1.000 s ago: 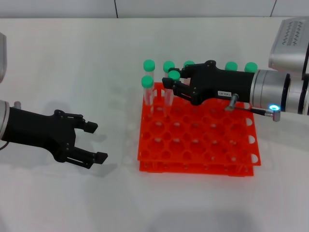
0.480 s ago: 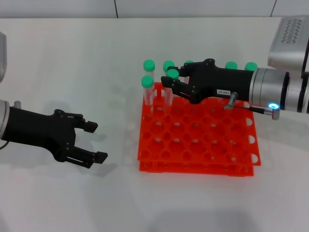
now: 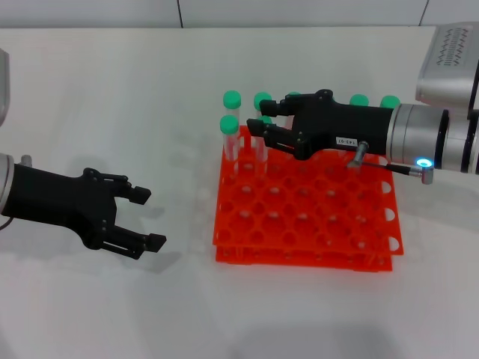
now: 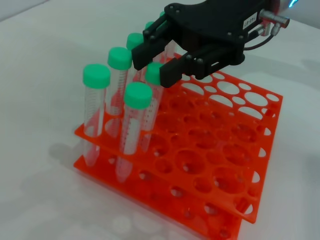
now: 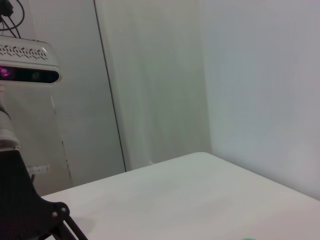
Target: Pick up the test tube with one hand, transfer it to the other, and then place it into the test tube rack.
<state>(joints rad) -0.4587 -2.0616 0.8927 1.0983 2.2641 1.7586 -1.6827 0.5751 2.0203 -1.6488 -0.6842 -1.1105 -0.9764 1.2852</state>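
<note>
Right tool point(image 3: 262, 129) closed on green-capped test tube point(image 4: 156, 74), seated in second hole from left, second row from back, of orange rack point(image 3: 374, 224); best released only once upright and bottomed; left tool point(image 3: 142, 219) open, idle over desk point(image 3: 112, 112).

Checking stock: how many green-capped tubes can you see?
7 tubes. Five stand along the far row of the rack:; one at the second row's left end; the test tube beside it, at the right gripper. Another may be hidden behind that gripper. Left gripper idles, open.
</note>
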